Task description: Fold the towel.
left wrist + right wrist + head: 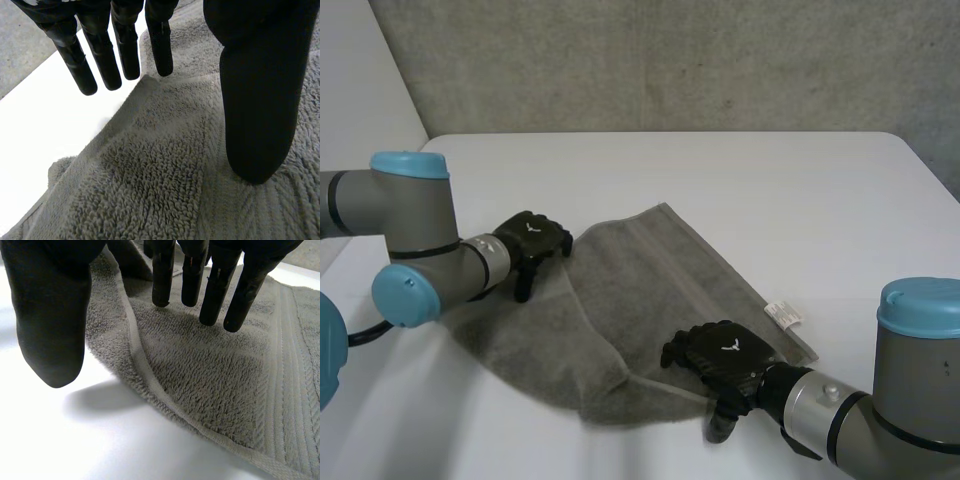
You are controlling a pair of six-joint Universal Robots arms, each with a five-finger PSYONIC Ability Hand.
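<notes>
Two open, empty: left robot hand (pixel 532 240) at far-left towel (pixel 640 290) edge, right robot hand (pixel 720 358) at near edge. Likely pre-grasp step. Next: pinch edges, lift, fold.

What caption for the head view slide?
Left hand and right hand, both open, at opposite edges of a rumpled grey towel on the table.

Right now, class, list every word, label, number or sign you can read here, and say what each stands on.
White label at the edge of the towel: print too small to read.
Small white mark on the back of the left hand: a sign, not letters.
Same sign on the right hand.
No other writing.
</notes>
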